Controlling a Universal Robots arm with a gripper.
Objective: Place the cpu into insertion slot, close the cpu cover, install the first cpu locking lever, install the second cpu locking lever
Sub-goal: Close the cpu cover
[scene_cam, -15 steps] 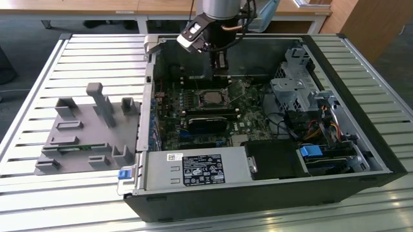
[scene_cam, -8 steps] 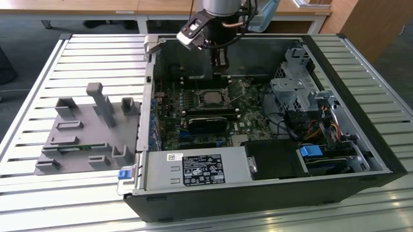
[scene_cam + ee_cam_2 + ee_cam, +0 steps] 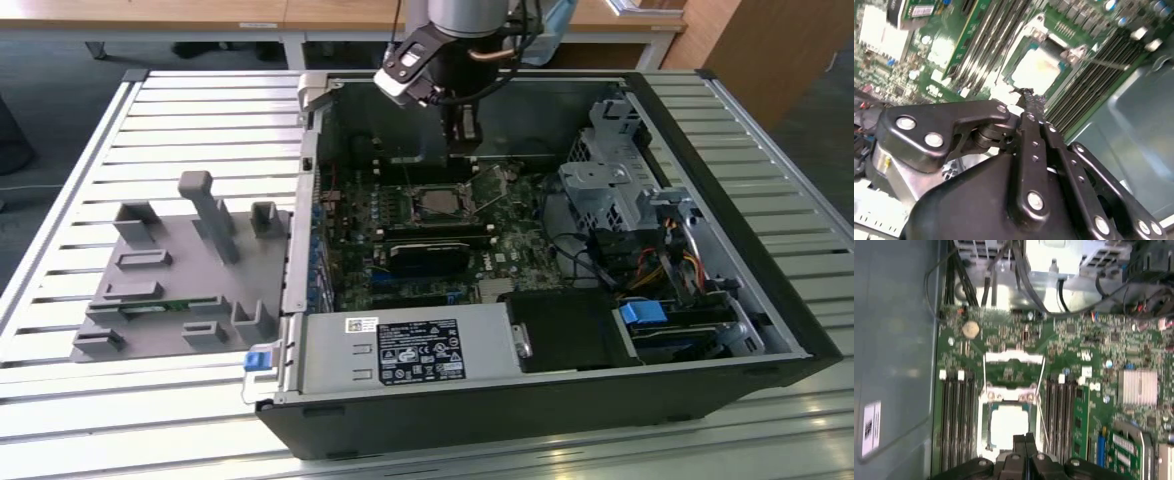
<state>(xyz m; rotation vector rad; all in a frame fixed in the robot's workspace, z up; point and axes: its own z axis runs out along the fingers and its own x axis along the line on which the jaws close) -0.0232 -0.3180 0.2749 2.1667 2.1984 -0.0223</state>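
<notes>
1. The cpu (image 3: 1005, 426), silver-grey top up, lies flat inside the insertion slot (image 3: 987, 434), just beyond the fingertips (image 3: 1020, 442).
2. The cpu cover (image 3: 1014, 357), a silver frame, lies flipped open, farther from them.

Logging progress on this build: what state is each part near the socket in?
cpu: lying in the insertion slot.
cpu cover: open, flipped back.
locking levers: unlatched.
tool: shut, empty, above the cpu's edge.
</notes>
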